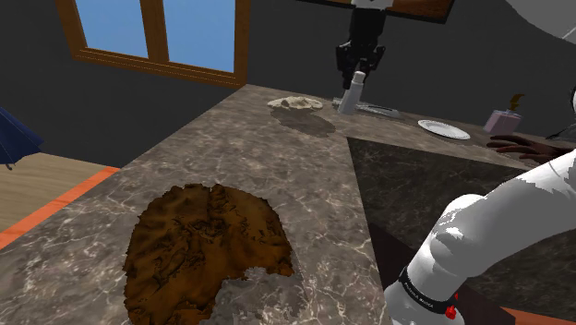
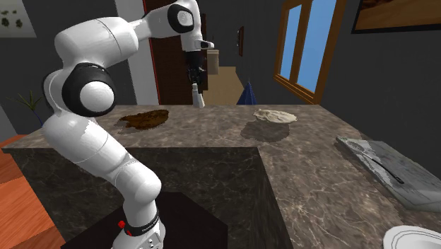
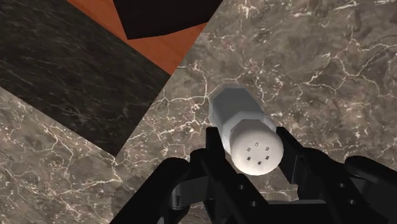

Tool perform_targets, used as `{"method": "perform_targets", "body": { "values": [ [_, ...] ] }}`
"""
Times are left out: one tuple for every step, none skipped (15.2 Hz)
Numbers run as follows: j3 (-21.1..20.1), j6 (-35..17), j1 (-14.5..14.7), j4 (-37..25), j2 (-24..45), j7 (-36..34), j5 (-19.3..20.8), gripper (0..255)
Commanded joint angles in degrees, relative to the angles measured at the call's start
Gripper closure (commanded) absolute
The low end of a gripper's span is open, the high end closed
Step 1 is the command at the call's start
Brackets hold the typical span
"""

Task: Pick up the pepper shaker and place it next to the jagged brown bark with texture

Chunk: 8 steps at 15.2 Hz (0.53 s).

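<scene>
Fingers (image 3: 215,156) clasp white shaker (image 3: 249,137) over bench (image 1: 305,185), well apart from bark (image 1: 203,249); bare bench lies between them

The brown-grey stone counter (image 1: 314,175) is polished smooth, with pale veins like marble. On it the jagged brown bark piece (image 1: 203,245) looks rough, flaky and matt. The small white faceted shaker (image 3: 245,124) above the counter is plain and smooth. Beyond the counter, the brown window frame (image 1: 155,32) is wood.

1 shaker (image 3: 251,137), 1 bark (image 1: 203,249), seemingly 1 plate (image 1: 443,128).
</scene>
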<state>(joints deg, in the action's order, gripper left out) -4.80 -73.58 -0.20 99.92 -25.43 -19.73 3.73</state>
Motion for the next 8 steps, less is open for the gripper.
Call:
{"method": "perform_targets", "body": {
  "values": [
    [-1.81, 1.20, 0.72, 0.96, -1.99, -2.55, -1.02, 255],
    [-2.69, 1.59, 1.06, 1.59, -2.95, -3.77, -1.58, 255],
    [-3.59, 1.98, 1.39, 2.15, -3.86, -4.99, -2.17, 255],
    [-4.50, 2.38, 1.73, 2.65, -4.71, -6.23, -2.79, 255],
    [-5.43, 2.79, 2.05, 3.08, -5.52, -7.48, -3.44, 255],
    [-6.37, 3.19, 2.38, 3.44, -6.27, -8.74, -4.11, 255],
    [-7.33, 3.60, 2.69, 3.74, -6.97, -10.02, -4.81, 255],
    [-8.30, 4.01, 3.00, 3.97, -7.62, -11.31, -5.53, 255]
  ]
}}
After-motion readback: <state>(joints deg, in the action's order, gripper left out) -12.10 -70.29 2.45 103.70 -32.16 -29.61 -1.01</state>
